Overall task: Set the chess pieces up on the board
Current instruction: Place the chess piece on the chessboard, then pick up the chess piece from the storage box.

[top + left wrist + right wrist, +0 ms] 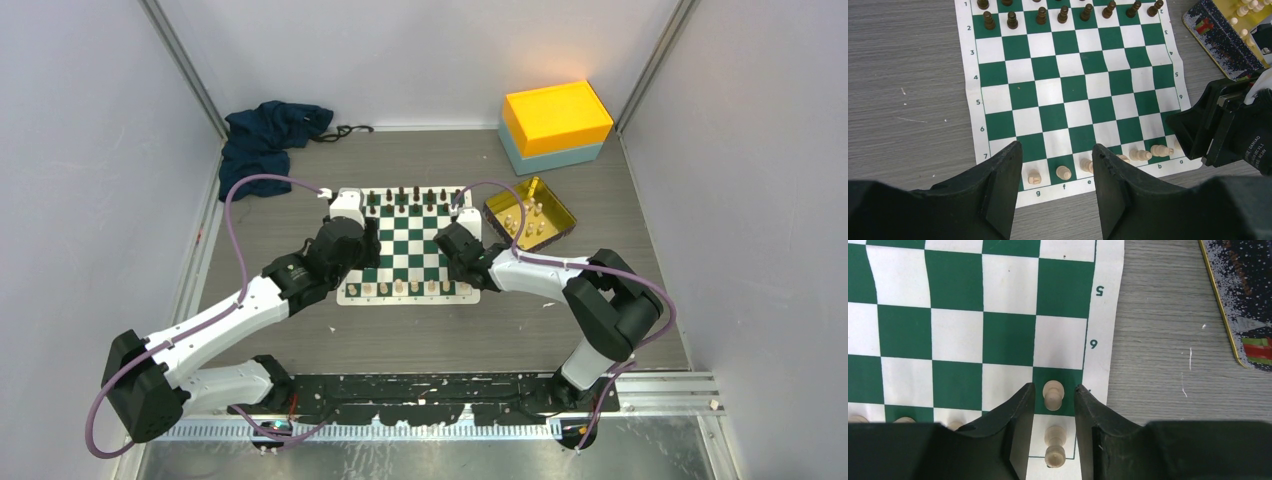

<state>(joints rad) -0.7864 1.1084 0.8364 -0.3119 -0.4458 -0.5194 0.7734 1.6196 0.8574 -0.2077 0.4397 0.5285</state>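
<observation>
Right wrist view: the right gripper stands with its matte black, wedge-shaped fingers parted on either side of a cream pawn, a thin gap showing on each side, so nothing is grasped. That pawn, smooth and round-headed, is upright on a green square in the outermost column of the board, just below the printed 6. A second cream piece stands on the white square below it, also between the fingers.

The board is a thin, flat mat of dark green and white squares with a white border, slightly wavy at one edge. It lies on a grey wood-grain table.

Left wrist view shows the left gripper spread wide and empty above the near rows. More chess pieces line the last row there, partly hidden by its fingers.

Dark turned black pieces fill the far rows. Beside the board sits a shiny gold tray with speckled dark sides, holding further cream figures. Beyond it a yellow box rests on a teal box. A crumpled blue cloth lies in the far left corner.
</observation>
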